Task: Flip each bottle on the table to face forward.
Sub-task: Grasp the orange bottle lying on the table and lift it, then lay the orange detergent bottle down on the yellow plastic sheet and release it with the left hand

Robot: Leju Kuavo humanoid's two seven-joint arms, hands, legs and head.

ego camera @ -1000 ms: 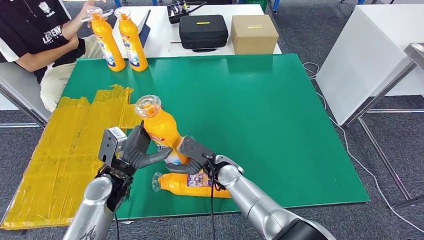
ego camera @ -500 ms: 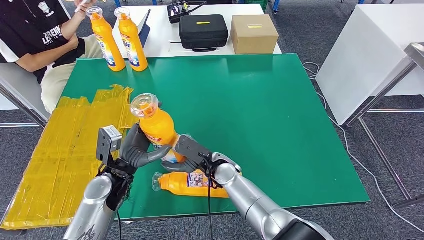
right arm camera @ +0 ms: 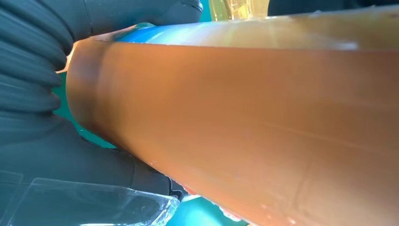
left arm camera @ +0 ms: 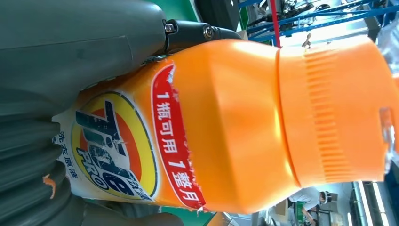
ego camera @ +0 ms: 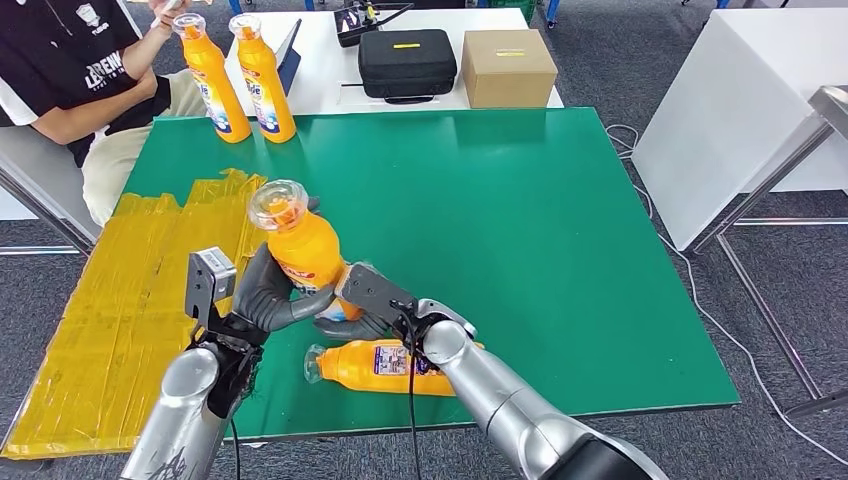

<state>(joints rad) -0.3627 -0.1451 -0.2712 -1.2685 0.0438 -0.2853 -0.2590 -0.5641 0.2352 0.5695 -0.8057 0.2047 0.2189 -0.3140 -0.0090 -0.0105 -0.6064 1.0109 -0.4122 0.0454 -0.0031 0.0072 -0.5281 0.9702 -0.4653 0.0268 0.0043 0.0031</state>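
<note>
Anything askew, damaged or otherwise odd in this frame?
Yes. One orange bottle lies on its side on the green table, near its front edge, while two others stand upright at the far corner. The held bottle, gripped by both hands, has a label with torn, ragged edges.

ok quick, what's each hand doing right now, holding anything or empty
Left hand: holding the raised orange Tide detergent bottle.
Right hand: gripping the same bottle lower down.

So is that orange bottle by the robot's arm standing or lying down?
Lying down. The orange bottle rests on its side on the green table, cap pointing left.
</note>
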